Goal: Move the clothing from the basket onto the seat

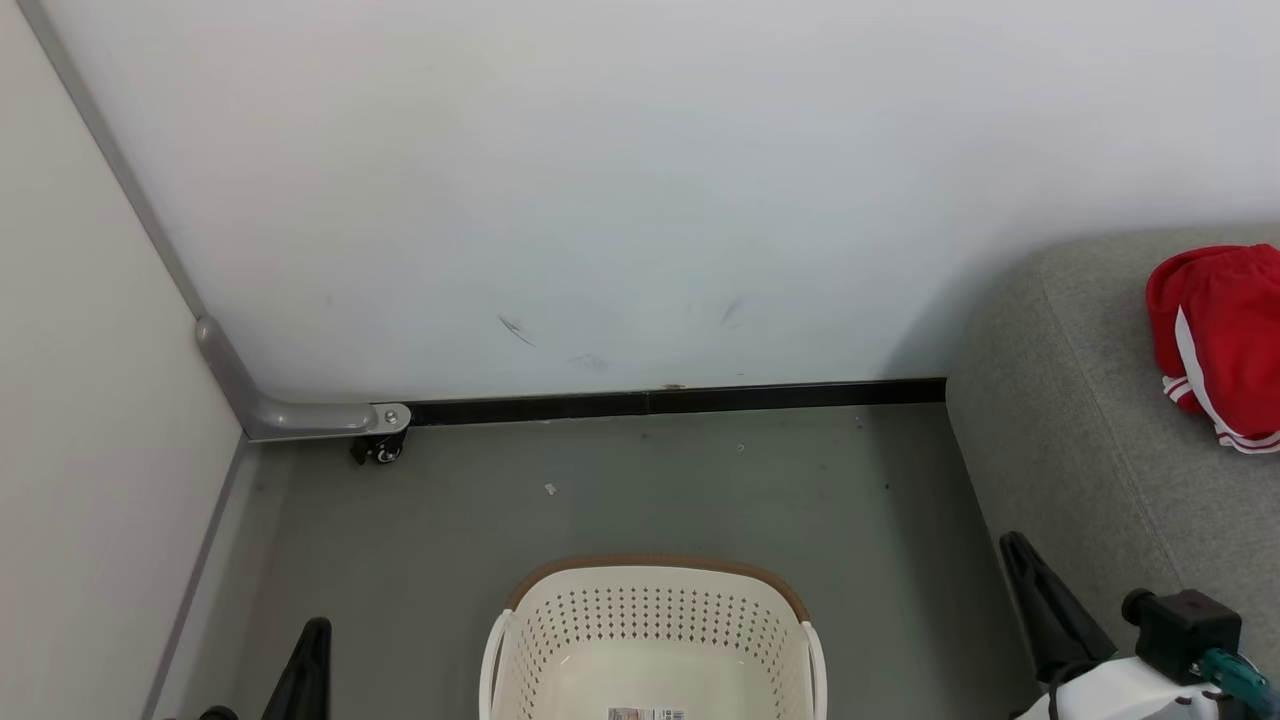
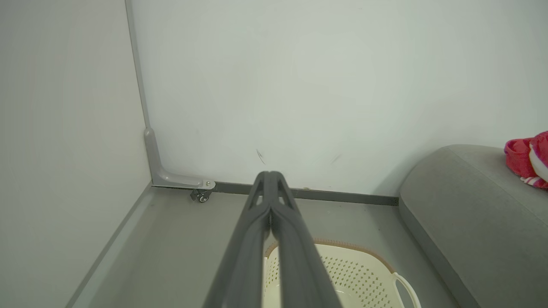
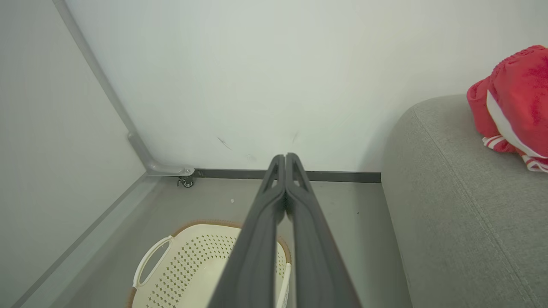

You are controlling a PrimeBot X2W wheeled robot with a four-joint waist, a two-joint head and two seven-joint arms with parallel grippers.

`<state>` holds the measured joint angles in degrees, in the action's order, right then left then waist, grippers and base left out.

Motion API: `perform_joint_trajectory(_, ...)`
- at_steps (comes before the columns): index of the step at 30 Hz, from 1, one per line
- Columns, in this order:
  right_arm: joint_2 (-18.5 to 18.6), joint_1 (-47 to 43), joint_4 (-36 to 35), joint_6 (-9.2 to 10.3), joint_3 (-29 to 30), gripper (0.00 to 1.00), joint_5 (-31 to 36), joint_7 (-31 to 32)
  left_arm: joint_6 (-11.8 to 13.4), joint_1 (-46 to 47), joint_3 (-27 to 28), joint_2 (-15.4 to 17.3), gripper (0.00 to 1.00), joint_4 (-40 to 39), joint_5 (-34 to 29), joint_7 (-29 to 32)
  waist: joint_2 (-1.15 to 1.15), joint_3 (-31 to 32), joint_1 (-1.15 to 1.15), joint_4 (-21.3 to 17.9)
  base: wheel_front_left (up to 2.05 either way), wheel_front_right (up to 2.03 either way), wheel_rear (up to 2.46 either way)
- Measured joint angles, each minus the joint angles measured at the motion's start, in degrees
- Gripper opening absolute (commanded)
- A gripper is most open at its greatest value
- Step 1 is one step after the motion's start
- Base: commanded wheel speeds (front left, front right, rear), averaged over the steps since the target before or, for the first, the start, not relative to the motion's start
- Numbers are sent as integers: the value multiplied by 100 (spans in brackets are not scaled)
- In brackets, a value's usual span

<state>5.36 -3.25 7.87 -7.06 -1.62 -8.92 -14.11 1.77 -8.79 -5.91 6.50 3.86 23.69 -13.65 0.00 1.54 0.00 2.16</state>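
Pale white wall panelling [image 1: 600,180], lightly scuffed, is seen across the background, met at its foot by a black skirting strip [image 1: 680,402] and a dull grey floor [image 1: 700,480]. A curved grey metal bracket [image 1: 300,415] with a small black caster [image 1: 380,452] is fixed in the left corner. On the floor directly before the robot, a cream perforated plastic laundry basket [image 1: 650,615] with a brown woven-look rim [image 1: 660,563] is seen, cut off by the lower edge of the head view; a paper label [image 1: 645,714] is visible on its pale bottom. To its right, a little apart, a large grey woven-fabric sofa [image 1: 1080,450] with rounded edges is set by the wall. A bright red fabric garment with white stripe trim [image 1: 1220,340] is found bunched on the sofa's seat, well apart from the basket and partly cut off at the right edge. The left end effector [image 2: 269,176] is held to the left of the basket and pointed toward the wall. Its two long dark fingers are pressed together along their length, and nothing is gripped between them. The right end effector [image 3: 284,159] is held over the floor between basket and sofa, likewise drawn closed with nothing in its grasp.
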Motion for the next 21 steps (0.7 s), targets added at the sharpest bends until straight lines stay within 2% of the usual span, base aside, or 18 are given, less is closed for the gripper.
perform_joint_trajectory(14, -34, 12, 26, 0, 73, 0, -1432, 264, -124, 31, 134, -70, 0, 102, 1099, 263, 0, -23, 5, -36, 0, 0, 0)
perform_joint_trajectory(21, -73, 21, 56, 0, 133, 0, -2008, 413, -200, 132, 186, -91, 0, 169, 1627, 402, 0, -21, 36, -58, 0, 0, 0)
